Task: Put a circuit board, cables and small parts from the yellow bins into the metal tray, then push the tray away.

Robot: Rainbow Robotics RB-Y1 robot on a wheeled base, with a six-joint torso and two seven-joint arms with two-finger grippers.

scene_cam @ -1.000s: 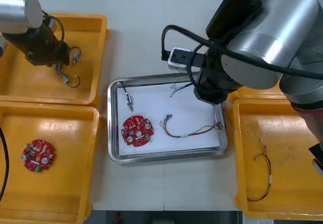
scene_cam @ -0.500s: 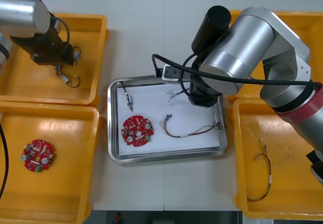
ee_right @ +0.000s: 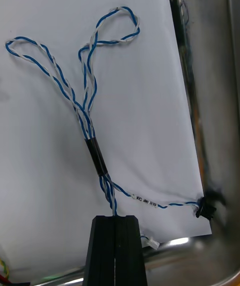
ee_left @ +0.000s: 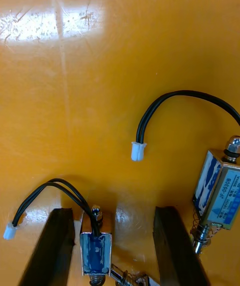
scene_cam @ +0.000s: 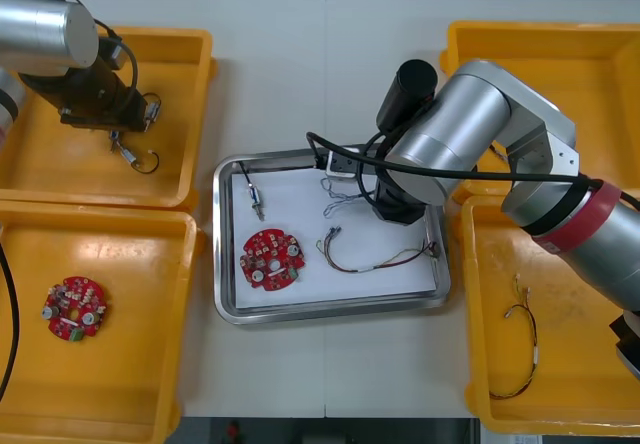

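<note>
R gripper (ee_right: 115, 218): fingers closed on twisted blue and white cable (ee_right: 95, 153), inside metal tray (ee_right: 210, 90), over its white liner.
L gripper (ee_left: 114, 212): fingers open, small metal part (ee_left: 96, 251) between them, in yellow bin (ee_left: 100, 65).
Writing: "JF-0530B" read on neighbouring part (ee_left: 217, 196); cable tag illegible.

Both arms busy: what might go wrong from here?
The left gripper is open around a small metal part whose black lead runs past one finger; closing may pinch it. The right gripper is shut on the blue and white cable, whose connector lies by the wall of the metal tray and might snag.
</note>
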